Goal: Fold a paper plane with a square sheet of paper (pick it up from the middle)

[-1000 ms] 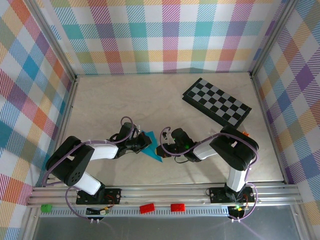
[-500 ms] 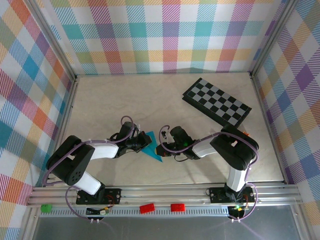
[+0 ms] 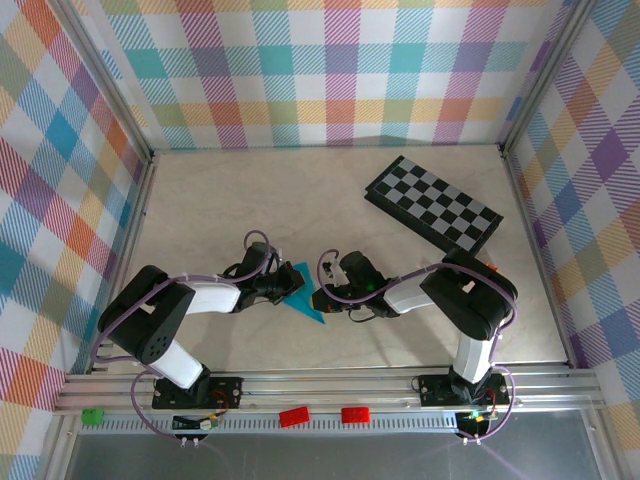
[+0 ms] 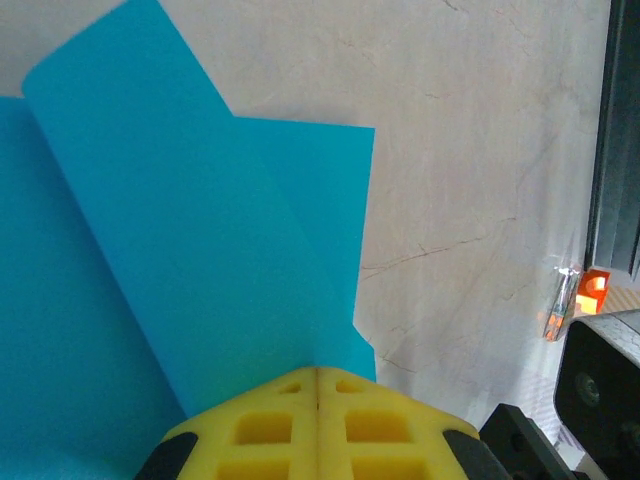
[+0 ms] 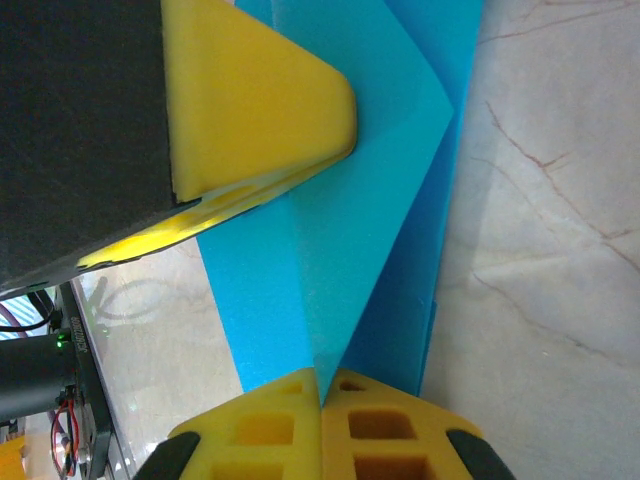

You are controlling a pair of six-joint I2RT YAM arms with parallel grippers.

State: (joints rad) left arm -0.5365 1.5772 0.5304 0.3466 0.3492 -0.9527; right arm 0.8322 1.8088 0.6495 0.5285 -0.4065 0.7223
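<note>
The square sheet of paper (image 3: pixel 304 292) is cyan-blue and creased into a narrow pointed shape. It lies low over the table between my two grippers. My left gripper (image 3: pixel 285 285) is at its left side, jaws shut, with a raised flap of the paper (image 4: pixel 200 230) running into the yellow fingertips (image 4: pixel 317 372). My right gripper (image 3: pixel 322 297) is shut on the opposite edge, where a creased fold (image 5: pixel 370 200) narrows into the seam between its jaws (image 5: pixel 321 380). The left gripper's yellow finger (image 5: pixel 250 100) rests over the paper's far end.
A black-and-grey checkered board (image 3: pixel 433 204) lies at the back right. A small orange piece (image 3: pixel 490 266) sits beside the right arm. Red blocks (image 3: pixel 294 416) and a green one (image 3: pixel 93 416) sit on the front rail. Plaid walls enclose three sides.
The right gripper has stayed in place at the paper's edge. The left arm's elbow moved a little. The paper stays in about the same place.
</note>
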